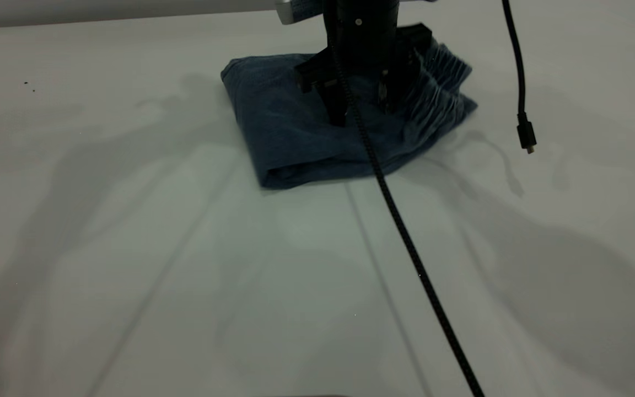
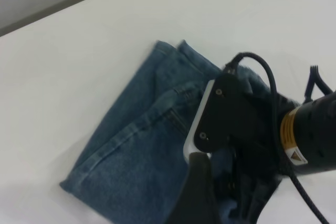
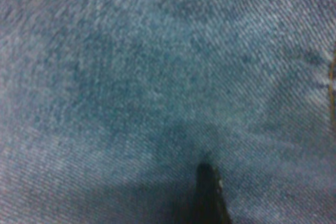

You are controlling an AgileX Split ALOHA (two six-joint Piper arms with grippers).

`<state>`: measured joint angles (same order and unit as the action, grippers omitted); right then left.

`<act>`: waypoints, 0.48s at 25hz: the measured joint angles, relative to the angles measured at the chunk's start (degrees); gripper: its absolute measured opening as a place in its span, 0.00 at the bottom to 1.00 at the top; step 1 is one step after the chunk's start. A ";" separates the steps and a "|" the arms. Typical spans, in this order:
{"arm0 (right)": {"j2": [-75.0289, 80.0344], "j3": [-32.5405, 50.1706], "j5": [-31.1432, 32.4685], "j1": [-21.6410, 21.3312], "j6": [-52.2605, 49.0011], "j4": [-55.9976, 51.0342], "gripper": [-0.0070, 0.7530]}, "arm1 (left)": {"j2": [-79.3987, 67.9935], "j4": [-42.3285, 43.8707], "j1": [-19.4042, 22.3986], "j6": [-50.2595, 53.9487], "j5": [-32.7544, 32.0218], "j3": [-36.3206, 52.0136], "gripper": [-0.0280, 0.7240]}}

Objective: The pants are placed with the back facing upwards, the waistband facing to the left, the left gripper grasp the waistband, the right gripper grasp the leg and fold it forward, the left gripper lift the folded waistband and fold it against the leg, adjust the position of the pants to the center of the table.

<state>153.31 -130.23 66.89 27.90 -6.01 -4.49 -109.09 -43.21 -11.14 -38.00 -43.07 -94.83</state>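
The blue denim pants (image 1: 295, 132) lie folded into a thick bundle at the far middle of the white table (image 1: 130, 275). Their ruffled waistband (image 1: 439, 82) shows on the bundle's right side. I cannot pick out the leg within the fold. My right gripper (image 1: 360, 107) stands on top of the bundle, open, both fingers pressed onto the cloth. Its wrist view is filled with denim (image 3: 157, 77) and shows one scuffed fingertip (image 3: 206, 184). My left gripper (image 2: 210, 203) hovers higher, over the pants (image 2: 142, 150) and beside the right arm (image 2: 236, 124). It is outside the exterior view.
A braided black cable (image 1: 405, 242) runs from the right gripper diagonally across the table to the near edge. A second cable with a loose plug (image 1: 527, 138) hangs at the right. The table's far edge (image 1: 75, 19) lies just behind the pants.
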 joint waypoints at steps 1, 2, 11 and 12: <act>0.12 -0.13 0.46 0.00 -2.15 -1.16 0.64 | 0.00 0.00 0.00 0.00 -0.11 0.00 0.82; 0.18 -0.33 0.95 0.00 -3.94 -2.61 0.64 | 0.00 0.00 0.00 0.00 -0.11 0.00 0.82; 0.84 -1.57 2.76 -0.08 -11.01 -13.34 0.64 | 0.00 0.00 0.00 -0.05 -0.58 0.00 0.82; 1.05 -2.70 3.31 -0.08 -11.01 -13.34 0.64 | 0.00 0.00 0.00 -0.05 -0.72 0.00 0.82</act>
<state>154.36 -132.93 70.20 27.82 -17.02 -17.82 -109.09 -43.21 -11.14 -38.05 -43.79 -94.83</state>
